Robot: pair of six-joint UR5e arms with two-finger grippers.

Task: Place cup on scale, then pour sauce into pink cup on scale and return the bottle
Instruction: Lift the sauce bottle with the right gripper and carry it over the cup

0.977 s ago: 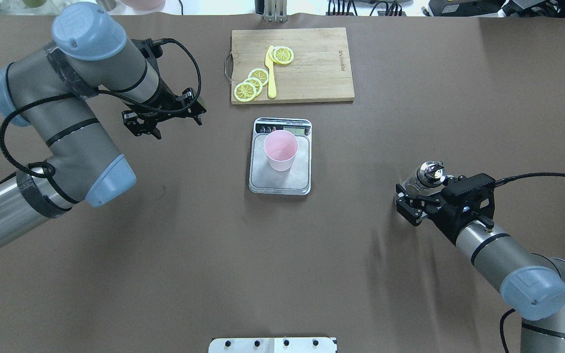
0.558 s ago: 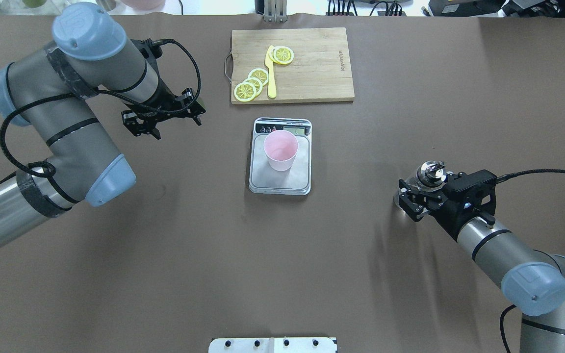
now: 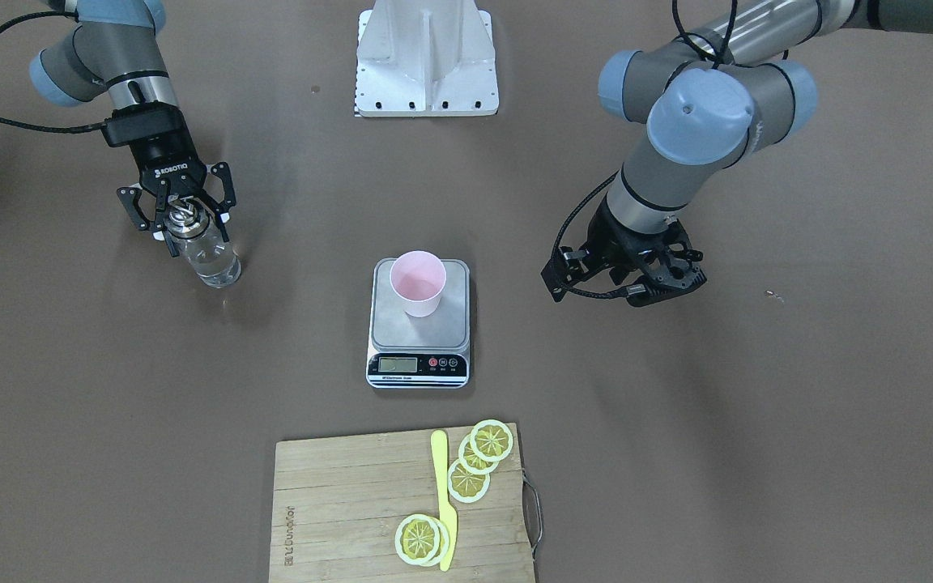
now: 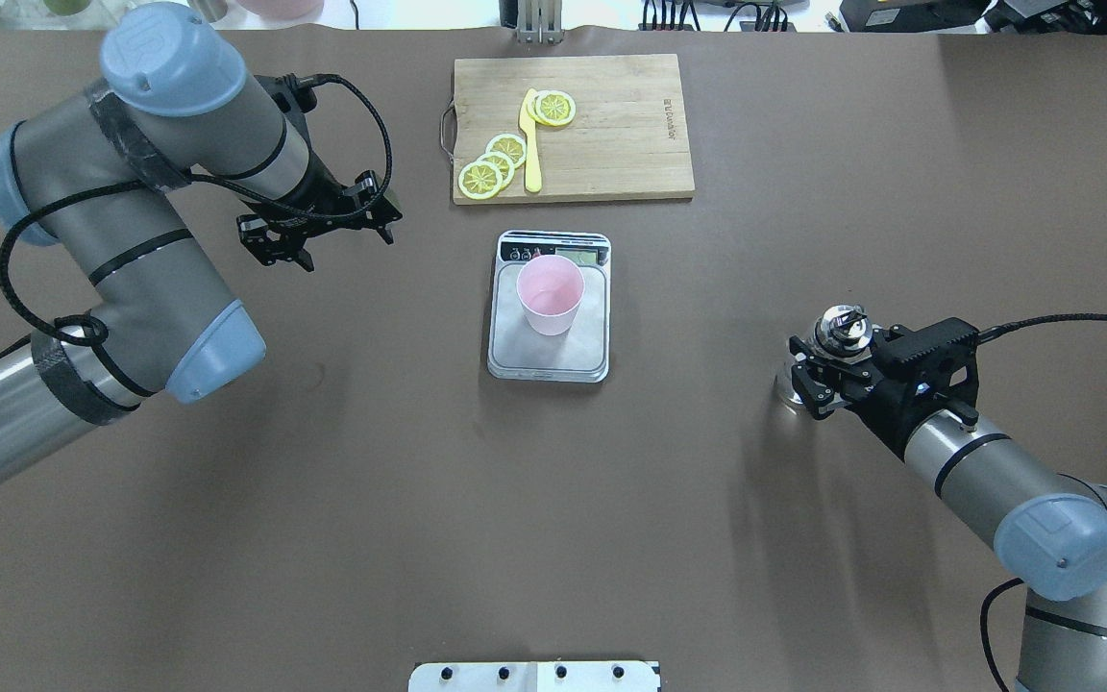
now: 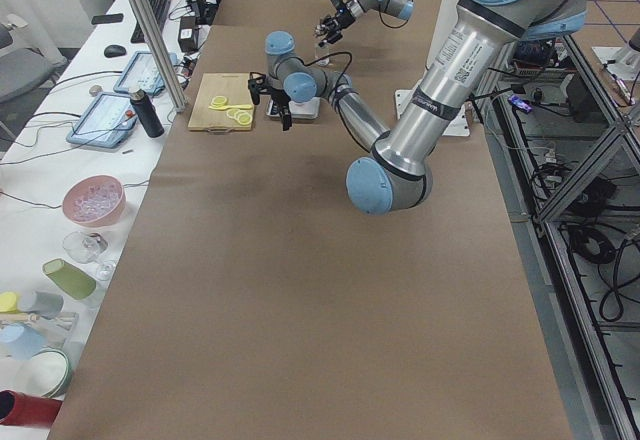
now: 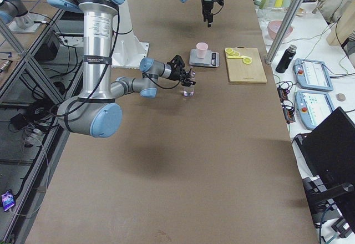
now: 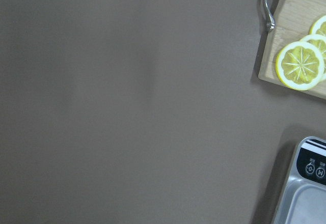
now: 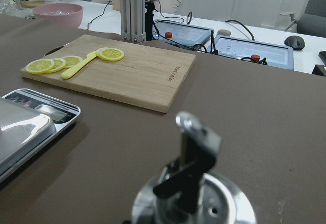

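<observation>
Brown covering spreads across the table [image 3: 758, 445]. From the front, the pink cup [image 3: 417, 283] stands upright on the steel top of the scale [image 3: 418, 334], toward the end away from the display. Well off to the robot's right, the glass bottle [image 3: 209, 257] stands on the table with clear sauce [image 3: 219, 269] in its lower part. The right gripper [image 3: 187, 225] sits level with the silver cap [image 3: 181, 214]. Its jaws are closed on the cap, one finger on each side. The left gripper [image 3: 624, 287] hangs over bare table on the scale's other side, jaws wide and holding nothing. A wooden board [image 3: 337, 502] past the display carries lemon slices [image 3: 491, 440] and a yellow knife [image 3: 442, 502].

From overhead, the cup's rim covers part of the display strip. The bottle's cap shows just past the right gripper's body. The left gripper is apart from both scale and board.

From the left end everything is small and far, and the near arm crosses in front of the scale.

From the right end, the near arm reaches low to the bottle, which stands on the table short of the scale. The cup stands on the scale beyond it.

The left wrist camera shows bare table, the board's metal handle [image 7: 267, 10] and slices, and a corner of the scale with two buttons.

The right wrist camera looks down on the cap, close and blurred. The scale is at the left edge and the board lies behind.
</observation>
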